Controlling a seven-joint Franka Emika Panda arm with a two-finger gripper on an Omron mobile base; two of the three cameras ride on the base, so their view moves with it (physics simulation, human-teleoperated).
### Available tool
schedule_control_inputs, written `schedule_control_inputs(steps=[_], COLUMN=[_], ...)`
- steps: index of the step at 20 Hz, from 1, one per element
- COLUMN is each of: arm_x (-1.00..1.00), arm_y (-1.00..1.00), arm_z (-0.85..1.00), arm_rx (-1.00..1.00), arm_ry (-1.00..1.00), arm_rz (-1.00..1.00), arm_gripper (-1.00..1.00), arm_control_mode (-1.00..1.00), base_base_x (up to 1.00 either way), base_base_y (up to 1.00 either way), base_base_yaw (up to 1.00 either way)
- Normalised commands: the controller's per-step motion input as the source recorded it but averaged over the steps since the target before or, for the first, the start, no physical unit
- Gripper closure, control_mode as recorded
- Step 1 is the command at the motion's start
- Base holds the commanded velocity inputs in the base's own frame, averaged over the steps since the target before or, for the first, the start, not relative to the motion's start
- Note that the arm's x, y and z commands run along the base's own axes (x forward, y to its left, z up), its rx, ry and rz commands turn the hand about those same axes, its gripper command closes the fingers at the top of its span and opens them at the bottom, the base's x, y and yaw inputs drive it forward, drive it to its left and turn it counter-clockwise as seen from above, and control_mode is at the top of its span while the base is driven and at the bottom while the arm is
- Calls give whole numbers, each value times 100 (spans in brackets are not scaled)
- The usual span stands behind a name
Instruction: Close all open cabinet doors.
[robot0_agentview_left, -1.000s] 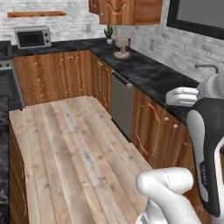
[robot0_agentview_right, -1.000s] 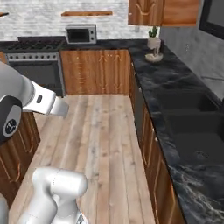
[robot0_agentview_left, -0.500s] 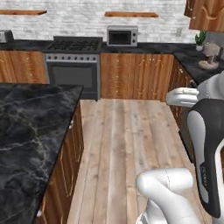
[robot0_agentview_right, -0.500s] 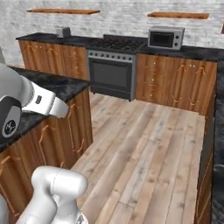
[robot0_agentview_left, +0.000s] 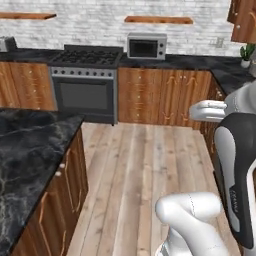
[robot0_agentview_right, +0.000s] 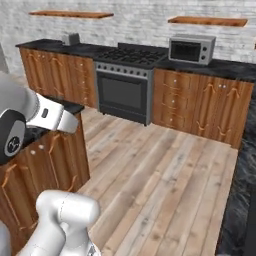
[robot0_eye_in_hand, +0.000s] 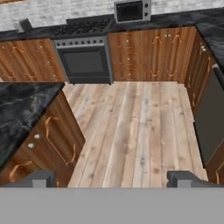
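- Swinging round with my base, both base cameras now face the oven (robot0_agentview_left: 85, 95) and microwave (robot0_agentview_left: 146, 46) wall; a second ago they looked down the right-hand counter run.
- My claw (robot0_eye_in_hand: 112, 178) hangs above the plank floor (robot0_eye_in_hand: 131, 131), tips wide apart, holding nothing.
- Cabinet doors (robot0_agentview_left: 182, 97) right of the oven, and those on the island (robot0_eye_in_hand: 48, 144), all look flush; I cannot spot an open one.
- Risk, as I judge it: turning on, my elbow could clip the island's black marble top (robot0_agentview_left: 25, 150), or I pass an ajar door unseen.
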Motion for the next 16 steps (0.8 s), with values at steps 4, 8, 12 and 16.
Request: schedule_control_inputs(steps=[4,8,12,16], arm_x=[0,0,0,0], arm_y=[0,0,0,0], arm_z=[0,0,0,0], arm_rx=[0,0,0,0], arm_ry=[0,0,0,0], arm_rz=[0,0,0,0], arm_gripper=[-100,-100,-100,-100], arm_control_mode=[100,100,100,100], base_base_x=[100,100,100,100], base_base_y=[-93,-46,-3,0], base_base_yaw=[-11,-2,-1,-2])
